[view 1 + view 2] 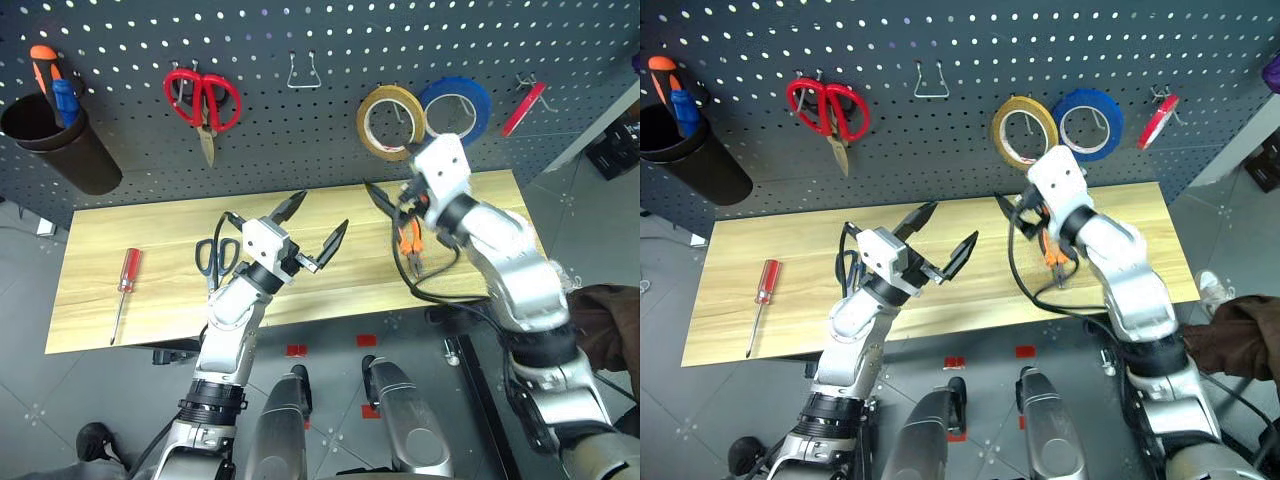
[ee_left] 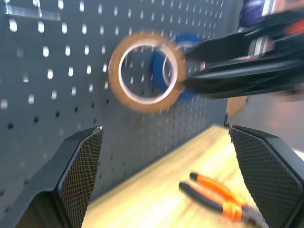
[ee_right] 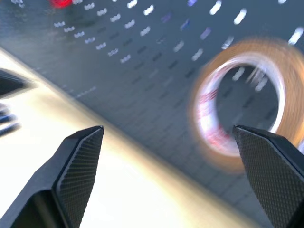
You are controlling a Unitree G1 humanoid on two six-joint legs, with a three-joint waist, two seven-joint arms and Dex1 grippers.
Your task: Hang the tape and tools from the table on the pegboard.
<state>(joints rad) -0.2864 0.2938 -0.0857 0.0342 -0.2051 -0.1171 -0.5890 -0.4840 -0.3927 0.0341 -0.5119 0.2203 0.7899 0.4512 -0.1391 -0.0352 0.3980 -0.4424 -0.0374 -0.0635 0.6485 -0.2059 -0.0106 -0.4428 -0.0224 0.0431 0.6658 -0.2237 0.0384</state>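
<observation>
Tape (image 1: 390, 122): hung on pegboard (image 1: 300, 130) hook. Right hand (image 3: 173, 175) spread, facing it; left hand (image 1: 316, 232) spread. Pliers (image 1: 411, 245), scissors (image 1: 214, 258), screwdriver (image 1: 124, 290) lay on worktop (image 1: 330, 280).

My two eye views look forward and down from my head, over my arms, onto the table (image 1: 330, 290) and the pegboard (image 1: 330, 120) behind it; both share nearly the same scene, slightly offset sideways. My left wrist view sits close above the tabletop, facing the pegboard and the yellow-tan tape (image 2: 145, 71) hanging there, with the pliers (image 2: 216, 194) lying below. My right wrist view looks at that same tape from nearer, so both wrist views share it.
</observation>
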